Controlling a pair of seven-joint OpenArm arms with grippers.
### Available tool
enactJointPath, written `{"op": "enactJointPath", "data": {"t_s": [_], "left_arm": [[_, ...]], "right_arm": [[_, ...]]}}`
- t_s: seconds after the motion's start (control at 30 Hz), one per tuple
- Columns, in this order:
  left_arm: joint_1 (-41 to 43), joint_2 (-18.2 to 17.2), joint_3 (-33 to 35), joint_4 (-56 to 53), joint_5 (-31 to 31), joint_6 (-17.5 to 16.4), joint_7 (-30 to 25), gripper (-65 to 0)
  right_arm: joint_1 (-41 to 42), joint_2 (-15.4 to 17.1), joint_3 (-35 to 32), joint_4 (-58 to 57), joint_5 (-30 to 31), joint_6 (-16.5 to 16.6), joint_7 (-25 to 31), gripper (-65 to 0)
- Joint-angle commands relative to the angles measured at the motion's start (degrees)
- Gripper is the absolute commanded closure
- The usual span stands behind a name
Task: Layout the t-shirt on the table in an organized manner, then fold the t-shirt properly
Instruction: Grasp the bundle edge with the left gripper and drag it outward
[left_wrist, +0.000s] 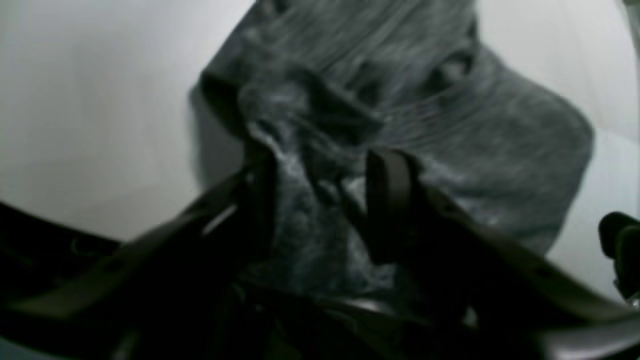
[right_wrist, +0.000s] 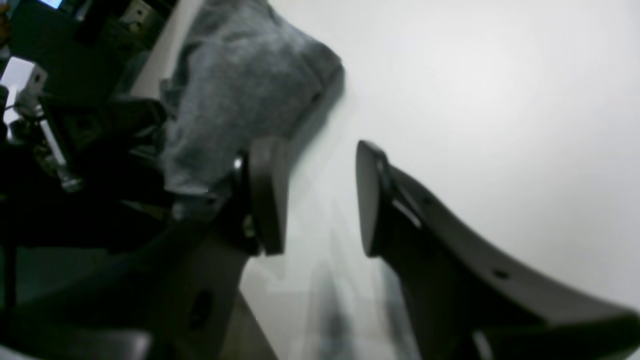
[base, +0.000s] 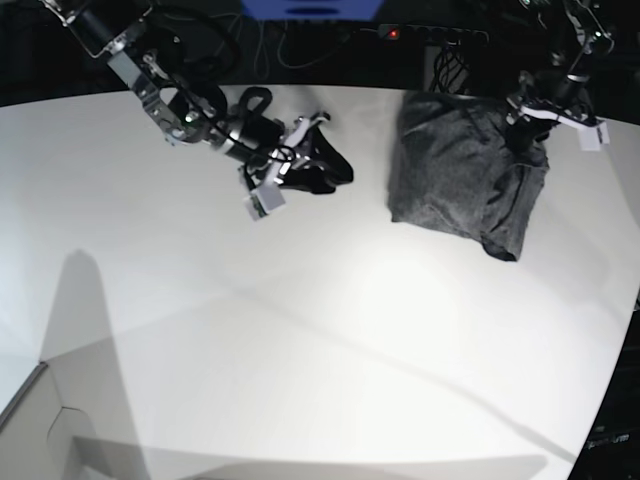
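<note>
Lying bunched near desk (base: 200, 330) far-right edge, t-shirt (base: 462, 170) was unspread. Left gripper (left_wrist: 320, 200) jaws stood apart w/ cloth between, grip uncertain, prob. mid-release. Right gripper (right_wrist: 320, 195) jaws released, empty, well apart from shirt.

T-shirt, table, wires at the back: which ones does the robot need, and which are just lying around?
For the job:
t-shirt, bunched up
table, white, under it

Just lying about:
cables behind the table
power strip with a red light
</note>
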Motion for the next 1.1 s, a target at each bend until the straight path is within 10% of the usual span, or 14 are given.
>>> {"op": "enactJointPath", "data": {"t_s": [0.0, 0.77, 0.97, 1.07], "left_arm": [[1.1, -1.1, -0.3, 1.9, -1.6, -0.3, -0.8, -30.6], [-5.7, -7.2, 0.0, -6.9, -4.8, -0.3, -0.8, -32.3], [-6.3, -7.2, -0.1, -7.0, -4.8, -0.3, -0.9, -0.5], [-6.4, -7.2, -0.2, -6.6, -5.0, -0.2, -0.8, -2.0]], "right_arm": [[0.6, 0.3, 0.4, 1.8, 0.8, 0.7, 0.4, -20.4], [-0.6, 2.2, 0.4, 3.5, 0.7, 0.7, -2.7, -20.3], [-0.5, 2.4, 0.4, 3.5, 0.7, 0.7, -2.7, -20.3], [-0.4, 2.4, 0.4, 3.5, 0.7, 0.7, -2.7, -20.3]]}}
